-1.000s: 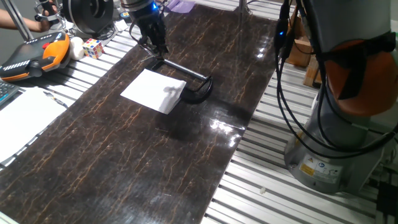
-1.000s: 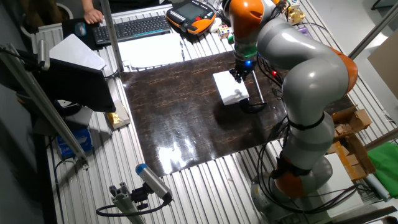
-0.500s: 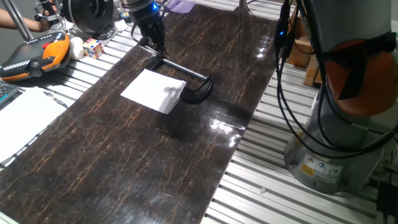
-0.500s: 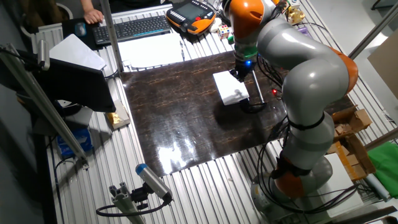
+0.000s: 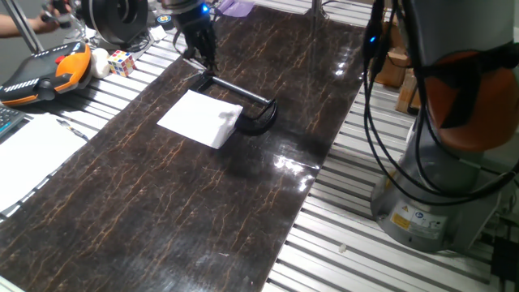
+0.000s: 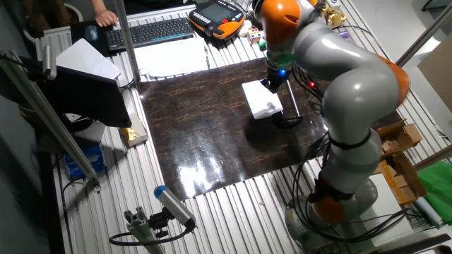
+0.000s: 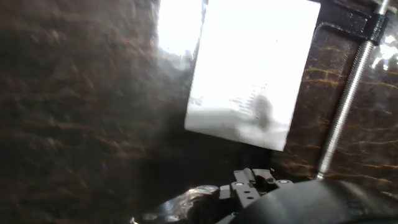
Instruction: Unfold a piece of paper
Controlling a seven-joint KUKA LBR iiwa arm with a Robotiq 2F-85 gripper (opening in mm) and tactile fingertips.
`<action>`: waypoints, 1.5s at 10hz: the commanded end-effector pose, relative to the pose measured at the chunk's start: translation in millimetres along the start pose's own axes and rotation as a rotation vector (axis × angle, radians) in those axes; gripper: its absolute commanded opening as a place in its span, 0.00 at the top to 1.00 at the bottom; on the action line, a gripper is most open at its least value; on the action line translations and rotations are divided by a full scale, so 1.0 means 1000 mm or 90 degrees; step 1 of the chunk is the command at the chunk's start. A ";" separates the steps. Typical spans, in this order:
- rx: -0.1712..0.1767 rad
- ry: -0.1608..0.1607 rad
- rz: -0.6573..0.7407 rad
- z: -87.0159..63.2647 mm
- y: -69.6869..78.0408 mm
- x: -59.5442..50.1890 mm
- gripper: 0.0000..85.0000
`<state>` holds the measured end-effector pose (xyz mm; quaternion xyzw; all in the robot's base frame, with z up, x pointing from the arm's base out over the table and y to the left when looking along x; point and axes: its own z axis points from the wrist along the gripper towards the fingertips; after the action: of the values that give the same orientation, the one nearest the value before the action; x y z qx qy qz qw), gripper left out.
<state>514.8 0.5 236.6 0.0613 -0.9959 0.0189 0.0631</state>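
Observation:
The piece of paper (image 5: 199,118) is a white, roughly square sheet lying flat on the dark marbled table (image 5: 162,211), with a thicker edge toward the clamp. It also shows in the other fixed view (image 6: 261,100) and fills the top of the hand view (image 7: 252,68). My gripper (image 5: 204,58) hangs well above the table beyond the paper's far corner, over the end of the clamp's bar, and it also shows in the other fixed view (image 6: 272,83). It holds nothing. The dark fingers blend together, so I cannot tell if they are open.
A black curved clamp (image 5: 258,120) with a long metal bar (image 7: 345,106) lies against the paper's right side. A larger white sheet (image 5: 24,150), an orange pendant (image 5: 40,73) and a colour cube (image 5: 122,62) sit at the left. The robot's base (image 5: 438,186) stands right.
My gripper has stayed in place. The paper and the clamp have not moved.

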 end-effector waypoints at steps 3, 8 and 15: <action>-0.052 0.017 0.126 0.001 0.000 0.000 0.99; 0.001 0.042 0.235 0.007 -0.004 -0.002 0.91; 0.038 -0.032 0.313 0.093 -0.053 -0.017 0.25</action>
<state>526.7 -54.5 159.2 -0.1805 -0.9812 0.0615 0.0305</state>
